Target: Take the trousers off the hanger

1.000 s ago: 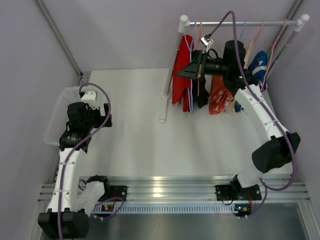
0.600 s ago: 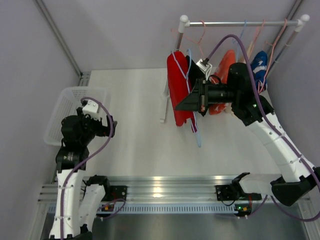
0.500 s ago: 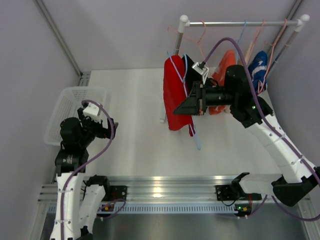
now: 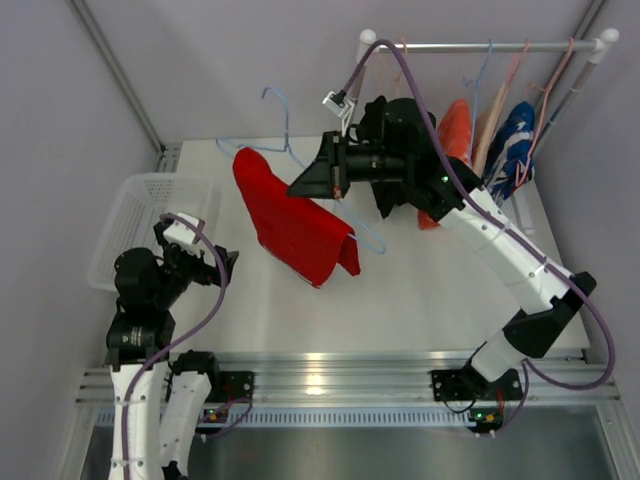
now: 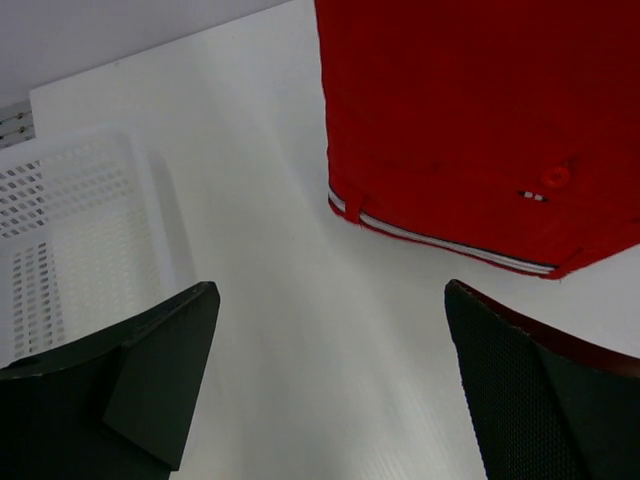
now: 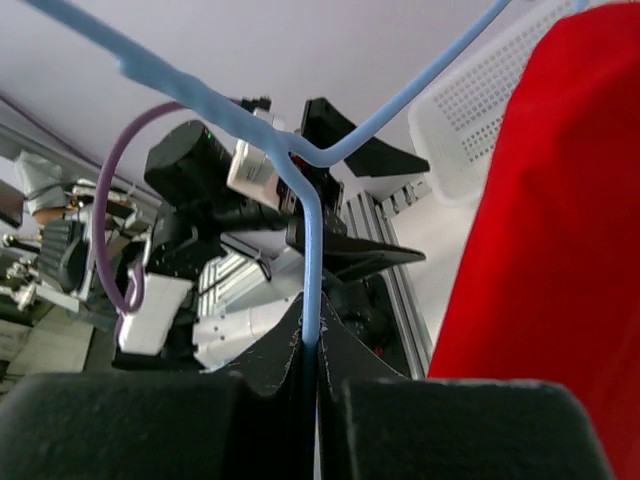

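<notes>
The red trousers (image 4: 295,225) hang folded over a thin light-blue hanger (image 4: 283,150), held out over the middle of the table, off the rail. My right gripper (image 4: 305,185) is shut on the hanger's wire (image 6: 311,270); the red fabric (image 6: 560,250) fills the right of its view. My left gripper (image 4: 215,262) is open and empty at the left, near the basket, below and left of the trousers; its view shows the red waistband (image 5: 470,150) ahead. The black trousers are hidden behind the right arm.
A white perforated basket (image 4: 130,215) stands at the left edge, also in the left wrist view (image 5: 70,230). The clothes rail (image 4: 480,46) at the back right carries an orange-and-white garment (image 4: 455,135), a blue-and-white garment (image 4: 513,145) and spare hangers.
My right arm has swung the hanger with the red trousers off the rail, leftward over the middle of the table. My left arm has drawn back toward the near edge and turned toward the trousers.
</notes>
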